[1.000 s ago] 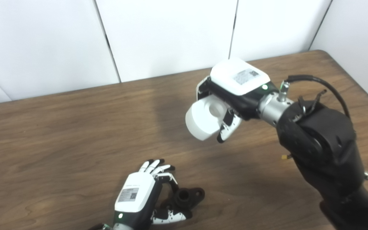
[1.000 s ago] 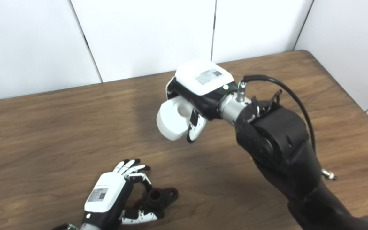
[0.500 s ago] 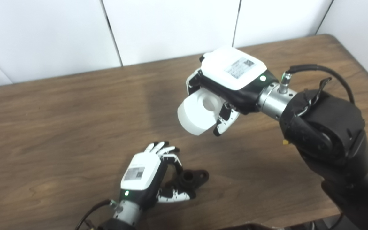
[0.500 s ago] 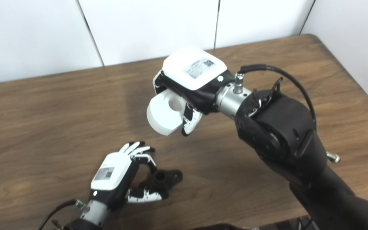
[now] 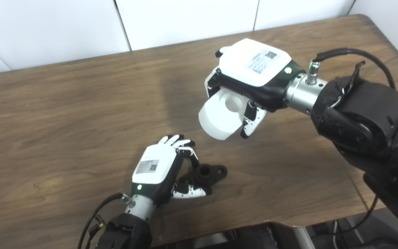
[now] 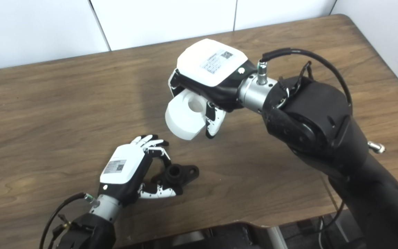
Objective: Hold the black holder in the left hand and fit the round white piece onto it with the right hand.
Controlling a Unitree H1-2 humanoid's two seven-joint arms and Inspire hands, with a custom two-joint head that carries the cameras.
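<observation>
The black holder [image 5: 208, 173], a short tube on a flanged base, rests on the wooden table near the front edge. My left hand [image 5: 154, 168] is curled around its left side, fingers behind and thumb in front, gripping it. The round white piece [image 5: 219, 119], a thick disc with a central hole, is held in the air by my right hand [image 5: 252, 67], which is shut on it from above. The white piece hangs above and to the right of the holder, well apart from it, with its hole facing up towards me.
The brown table [image 5: 64, 114] ends at a front edge [image 5: 254, 221] just below the left hand. White wall panels [image 5: 185, 17] stand behind its far edge. A black cable [image 5: 354, 53] loops over my right forearm.
The camera has tilted down, shifting the whole picture. My right hand with the white piece has come somewhat closer to the left hand. The left hand's grip on the holder looks unchanged.
</observation>
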